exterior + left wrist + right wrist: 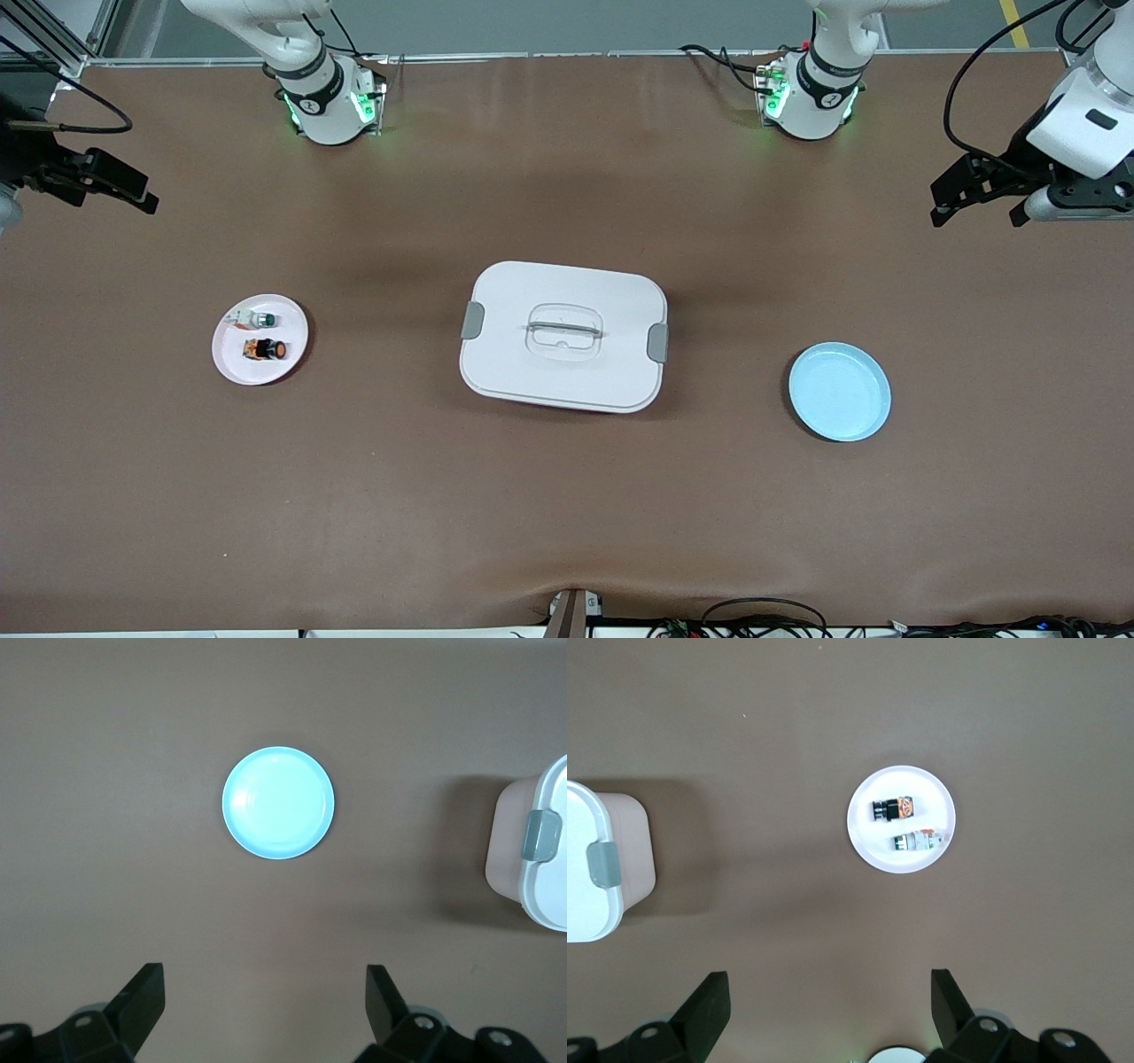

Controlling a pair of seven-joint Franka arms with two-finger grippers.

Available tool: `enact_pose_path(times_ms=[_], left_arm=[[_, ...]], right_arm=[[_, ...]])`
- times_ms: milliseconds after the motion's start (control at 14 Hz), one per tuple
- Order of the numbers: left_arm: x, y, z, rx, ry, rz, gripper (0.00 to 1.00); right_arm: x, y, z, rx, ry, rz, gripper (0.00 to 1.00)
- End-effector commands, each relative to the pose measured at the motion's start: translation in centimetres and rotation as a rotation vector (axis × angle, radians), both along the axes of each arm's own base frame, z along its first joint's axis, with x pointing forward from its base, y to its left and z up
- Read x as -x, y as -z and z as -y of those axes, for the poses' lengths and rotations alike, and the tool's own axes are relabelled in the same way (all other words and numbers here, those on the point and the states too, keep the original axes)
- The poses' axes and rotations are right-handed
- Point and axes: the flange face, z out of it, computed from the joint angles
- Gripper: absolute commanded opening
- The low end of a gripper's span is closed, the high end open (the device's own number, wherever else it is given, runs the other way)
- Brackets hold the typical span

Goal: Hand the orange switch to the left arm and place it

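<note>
The orange switch (265, 349) lies on its side on a small pink plate (232, 365) toward the right arm's end of the table; the right wrist view shows the switch (892, 807) too. The white lidded box (563, 335) stands mid-table, between that plate and a light blue plate (839, 391). My right gripper (97, 186) hangs open and empty high over the right arm's end. My left gripper (979, 208) hangs open and empty high over the left arm's end. In the wrist views the right gripper (828, 1001) and the left gripper (264, 1001) each hold nothing.
A white-bodied switch with a green button (257, 319) shares the pink plate, just farther from the front camera than the orange one. The light blue plate (278, 803) carries nothing. A grey latch (541, 835) marks each short end of the box. Cables lie along the table's front edge.
</note>
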Motion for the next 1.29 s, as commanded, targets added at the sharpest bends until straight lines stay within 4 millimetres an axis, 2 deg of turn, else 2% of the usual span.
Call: enact_pose_path(times_ms=[0, 429, 1214], left_arm=[[-0.35, -0.47, 0.02, 0.005, 0.012, -0.006, 1.0], [-0.36, -0.55, -0.05, 0.007, 0.005, -0.005, 1.0], [-0.37, -0.4, -0.21, 0.007, 0.011, -0.008, 1.0]], right_arm=[[0.54, -0.54, -0.57, 0.016, -0.025, 0.022, 1.0], [0.44, -0.54, -0.39, 0.014, -0.121, 0.034, 1.0], [0.42, -0.55, -0.15, 0.027, -0.137, 0.036, 1.0]])
